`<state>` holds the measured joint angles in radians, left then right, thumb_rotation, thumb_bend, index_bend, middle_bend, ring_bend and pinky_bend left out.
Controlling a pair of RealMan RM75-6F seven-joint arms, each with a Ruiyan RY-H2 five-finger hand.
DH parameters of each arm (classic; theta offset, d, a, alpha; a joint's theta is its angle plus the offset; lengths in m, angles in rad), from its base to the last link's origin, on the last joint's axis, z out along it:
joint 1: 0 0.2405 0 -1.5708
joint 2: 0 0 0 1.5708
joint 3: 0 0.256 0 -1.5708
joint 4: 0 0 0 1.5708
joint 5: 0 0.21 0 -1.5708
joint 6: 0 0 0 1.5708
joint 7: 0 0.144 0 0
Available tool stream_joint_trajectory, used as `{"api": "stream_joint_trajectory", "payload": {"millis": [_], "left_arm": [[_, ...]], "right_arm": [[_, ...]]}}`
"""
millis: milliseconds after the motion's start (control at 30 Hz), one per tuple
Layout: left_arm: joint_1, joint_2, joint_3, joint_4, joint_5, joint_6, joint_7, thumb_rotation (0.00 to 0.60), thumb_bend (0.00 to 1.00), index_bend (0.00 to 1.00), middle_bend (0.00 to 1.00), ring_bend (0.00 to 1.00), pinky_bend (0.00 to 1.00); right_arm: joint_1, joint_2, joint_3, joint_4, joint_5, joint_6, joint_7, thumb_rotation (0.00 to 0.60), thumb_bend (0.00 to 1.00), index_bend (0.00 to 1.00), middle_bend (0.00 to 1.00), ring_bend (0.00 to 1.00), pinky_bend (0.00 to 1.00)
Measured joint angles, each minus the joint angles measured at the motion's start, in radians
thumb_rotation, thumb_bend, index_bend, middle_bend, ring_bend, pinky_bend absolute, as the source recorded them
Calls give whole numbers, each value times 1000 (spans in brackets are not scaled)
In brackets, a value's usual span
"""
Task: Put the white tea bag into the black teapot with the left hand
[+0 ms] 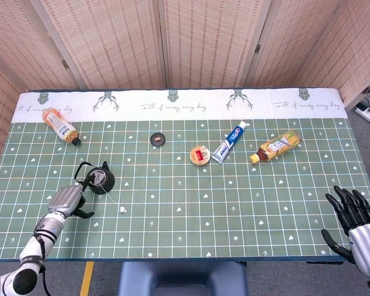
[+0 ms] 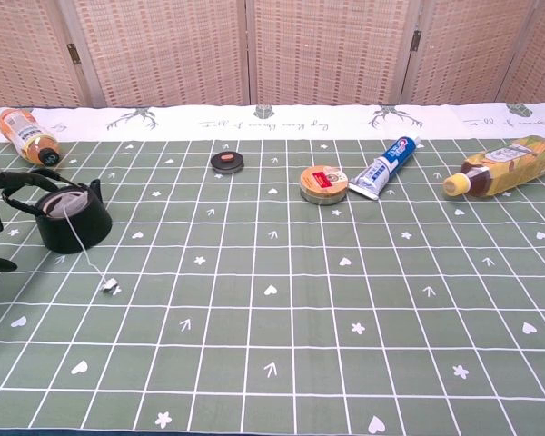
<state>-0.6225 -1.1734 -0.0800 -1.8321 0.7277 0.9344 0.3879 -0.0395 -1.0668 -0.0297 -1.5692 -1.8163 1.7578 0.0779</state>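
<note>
The black teapot [image 1: 99, 180] stands upright on the green checked cloth of the desk [image 1: 185, 216], toward its left side, lid off. The white tea bag [image 2: 64, 206] lies inside the pot's mouth, seen there as a pale patch; its thin string runs out over the rim, down the pot's front wall and across the cloth to a small white paper tag [image 2: 110, 288] lying flat, a little in front and to the right of the pot. The left robot hand [image 1: 66, 200] sits just beside the teapot, on the side nearer the desk's left front corner, fingertips reaching over its handle, its fingers spread and holding nothing. The right robot hand [image 1: 353, 225] hangs over the right front corner of the desk, fingers apart and empty. An orange drink bottle [image 1: 60, 126] lies on its side near the far left edge. Toward the middle sit a small dark round lid [image 1: 158, 139], a round tin [image 1: 200, 155] and, just beside it, a toothpaste tube [image 1: 230, 142]. A yellow bottle [image 1: 275, 147] lies on its side further right.
</note>
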Motion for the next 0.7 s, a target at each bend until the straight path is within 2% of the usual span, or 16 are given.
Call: {"api": "stream_joint_trajectory", "payload": {"millis": [133, 700], "left_arm": [[-22, -9, 9, -1, -29, 13, 24, 600, 250, 6, 1000, 1000, 1000], [-35, -56, 30, 71, -36, -5, 0, 600, 250, 19, 1000, 1000, 1000]], "right_arm": [[2, -1, -1, 0, 0, -5, -3, 600, 366, 0, 0, 0, 0], [8, -1, 0, -8, 5, -21, -15, 600, 365, 0, 0, 0, 0]]}}
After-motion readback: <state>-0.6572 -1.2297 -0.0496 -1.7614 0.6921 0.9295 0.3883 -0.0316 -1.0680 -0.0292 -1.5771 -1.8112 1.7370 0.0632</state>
